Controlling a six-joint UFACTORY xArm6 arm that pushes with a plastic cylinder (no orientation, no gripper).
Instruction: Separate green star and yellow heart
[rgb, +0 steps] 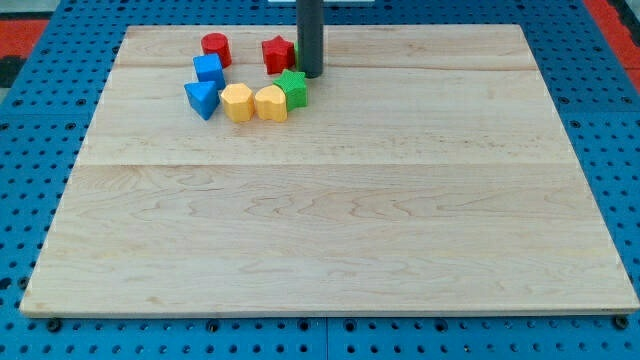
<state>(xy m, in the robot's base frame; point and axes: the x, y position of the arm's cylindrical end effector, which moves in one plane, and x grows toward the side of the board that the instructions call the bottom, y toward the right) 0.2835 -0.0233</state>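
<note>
The rod's tip (311, 75) is seen set down on the wooden board (330, 230) at the far side, just beyond the green star (294, 88) and right of a red block (277, 53). No jaws are carried, so nothing is pinched. The green star is pressed against the yellow heart (270, 103); a yellow hexagon (237, 102), blue triangle (201, 98), blue cube (209, 69) and red cylinder (215, 48) are clustered leftward.
</note>
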